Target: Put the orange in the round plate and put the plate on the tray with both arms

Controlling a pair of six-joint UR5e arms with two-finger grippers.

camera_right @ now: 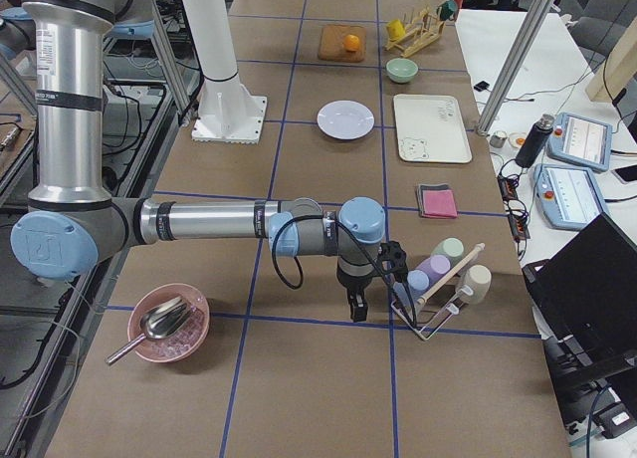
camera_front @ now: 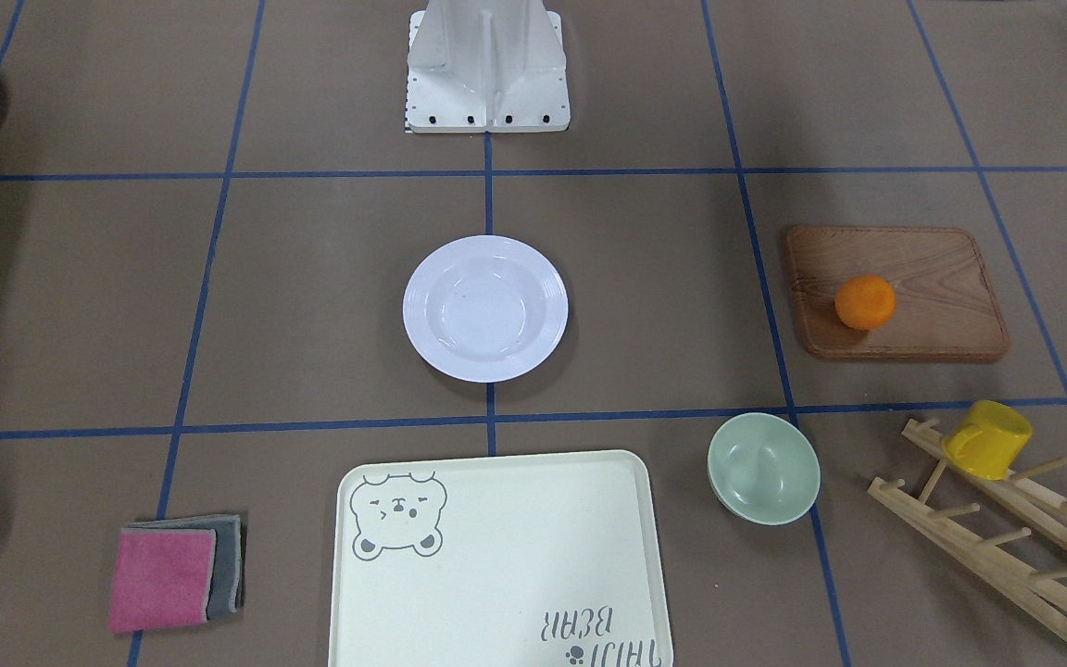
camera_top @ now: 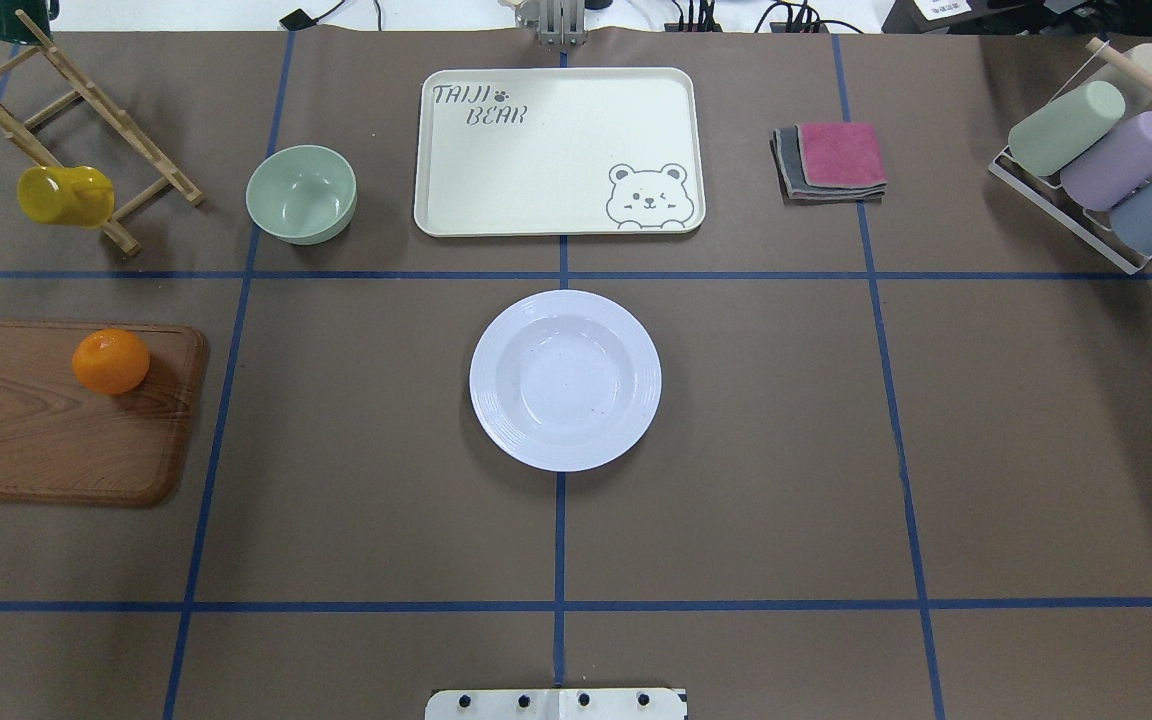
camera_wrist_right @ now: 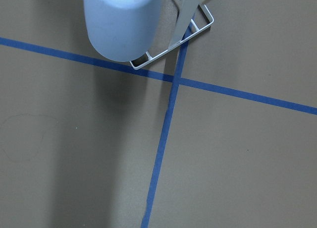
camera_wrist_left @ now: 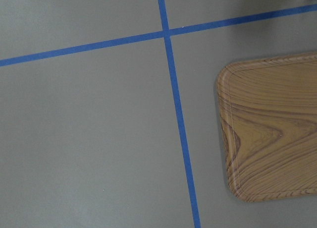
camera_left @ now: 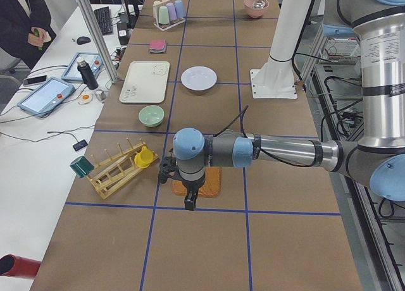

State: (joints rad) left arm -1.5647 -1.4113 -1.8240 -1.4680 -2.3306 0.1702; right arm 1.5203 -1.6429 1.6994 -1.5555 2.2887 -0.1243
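Observation:
The orange [camera_top: 111,361] lies on a brown wooden board [camera_top: 46,420] at the table's left side. The round plate [camera_top: 565,380] sits empty at the table's centre. Beyond it lies the cream bear tray [camera_top: 556,150], also empty. My left gripper [camera_left: 189,202] shows only in the exterior left view, pointing down over the board's near end; I cannot tell whether it is open or shut. My right gripper [camera_right: 356,309] shows only in the exterior right view, pointing down beside the cup rack [camera_right: 438,279], far from the plate [camera_right: 346,118]; its state I cannot tell either.
A pale green bowl [camera_top: 301,193] stands left of the tray. A yellow cup [camera_top: 64,195] hangs on a wooden rack [camera_top: 86,110] at the far left. Folded cloths [camera_top: 831,160] lie right of the tray. A pink bowl [camera_right: 167,324] holds a spoon near the right end.

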